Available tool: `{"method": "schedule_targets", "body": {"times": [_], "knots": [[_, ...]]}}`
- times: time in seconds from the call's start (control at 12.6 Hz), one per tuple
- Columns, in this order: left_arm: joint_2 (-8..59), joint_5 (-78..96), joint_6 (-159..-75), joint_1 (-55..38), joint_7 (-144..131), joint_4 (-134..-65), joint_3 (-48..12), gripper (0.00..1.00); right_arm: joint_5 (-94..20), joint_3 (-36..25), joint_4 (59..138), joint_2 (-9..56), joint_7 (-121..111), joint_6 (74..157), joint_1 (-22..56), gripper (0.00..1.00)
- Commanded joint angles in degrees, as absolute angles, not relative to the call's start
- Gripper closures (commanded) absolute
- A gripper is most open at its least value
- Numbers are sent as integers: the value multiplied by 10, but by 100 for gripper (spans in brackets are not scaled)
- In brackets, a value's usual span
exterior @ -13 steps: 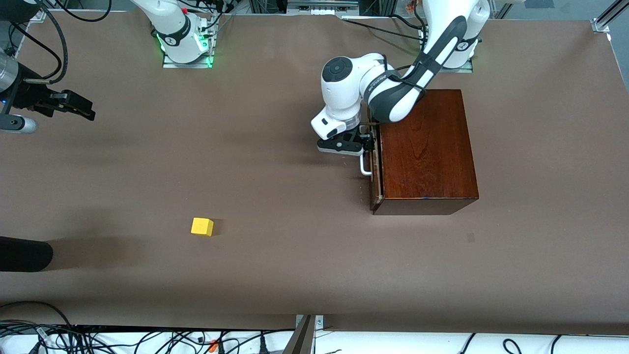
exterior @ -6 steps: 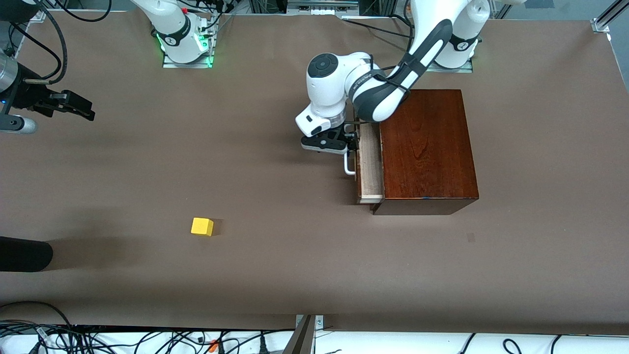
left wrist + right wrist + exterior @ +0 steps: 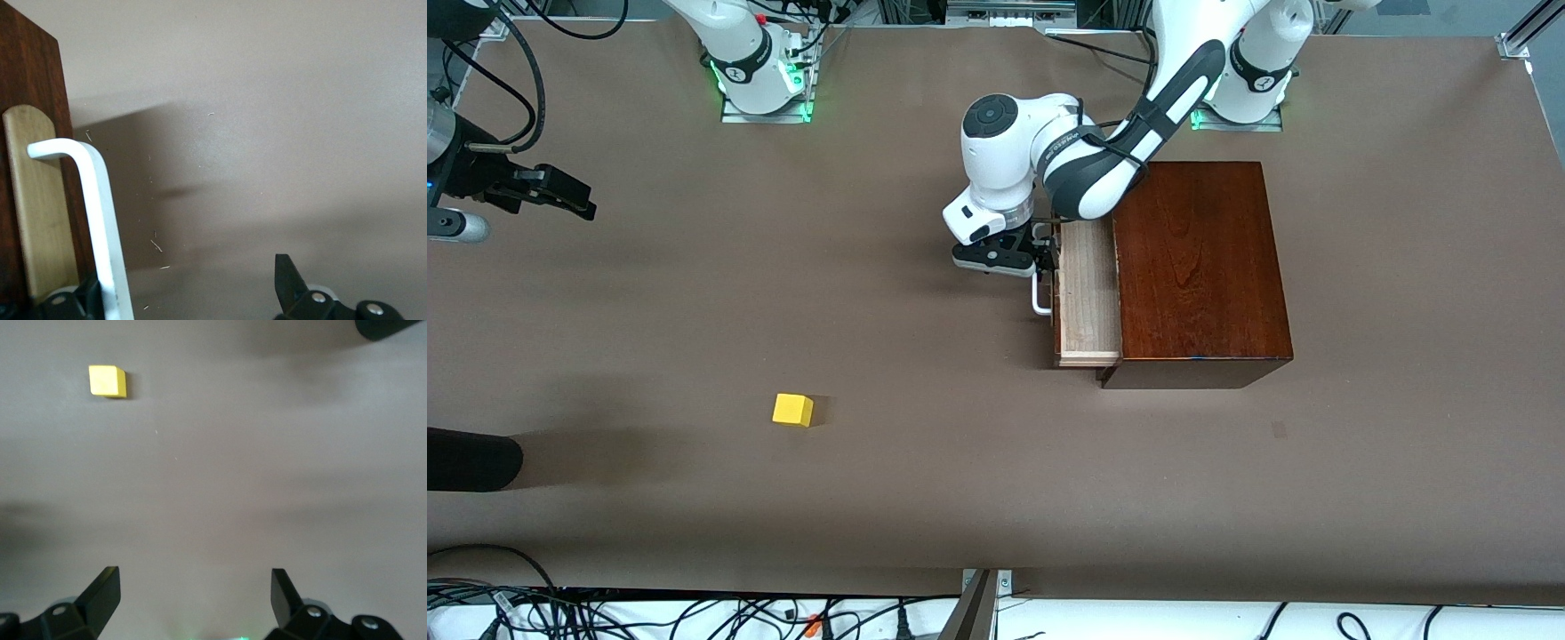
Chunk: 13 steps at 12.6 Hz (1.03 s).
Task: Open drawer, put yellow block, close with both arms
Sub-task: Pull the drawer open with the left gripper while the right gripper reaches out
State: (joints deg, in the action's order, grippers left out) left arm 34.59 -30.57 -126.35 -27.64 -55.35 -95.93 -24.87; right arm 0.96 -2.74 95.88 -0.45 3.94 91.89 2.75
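- Drawer (image 3: 1087,293) has slid further out of the dark wooden box (image 3: 1196,267) than half a second ago. The pale tray now shows a wide strip, and the left arm has backed off with it.
- Its white handle (image 3: 1039,298) sits between the spread fingers of the left gripper (image 3: 1040,258), right against one finger (image 3: 67,301). It looks hooked, not pinched.
- My worry: with nothing clamped, the bar could slip off that finger mid-pull. Pull too far and the tray might come right out, or the box could drag along.
- Yellow block (image 3: 792,410) lies untouched on the table, well apart, around 8 o'clock from the drawer.
- Right gripper (image 3: 543,191) waits with its claw spread over the right arm's end of the table, around 11 o'clock from the block. That's a long reach, and a sloppy grab could nudge the cube away.
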Motion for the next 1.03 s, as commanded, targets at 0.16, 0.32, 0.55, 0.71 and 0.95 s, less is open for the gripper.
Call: {"method": "schedule_targets", "body": {"times": [0.16,0.32,0.55,0.71,0.95], "knots": [[401,-311,-1313,-297,-574,-910,-257,0,2,-27,929,47,57,970,79,0],[397,-311,-1292,-297,-574,-909,-258,0,2,-27,906,78,57,979,104,0],[389,-311,-1194,-318,-572,-878,-259,0,3,-27,797,168,94,949,129,0],[389,-311,-1105,-337,-567,-831,-260,0,-4,-26,751,211,104,937,134,0],[375,-310,-1046,-341,-564,-813,-261,0,-11,-27,746,248,109,968,134,0]]}}
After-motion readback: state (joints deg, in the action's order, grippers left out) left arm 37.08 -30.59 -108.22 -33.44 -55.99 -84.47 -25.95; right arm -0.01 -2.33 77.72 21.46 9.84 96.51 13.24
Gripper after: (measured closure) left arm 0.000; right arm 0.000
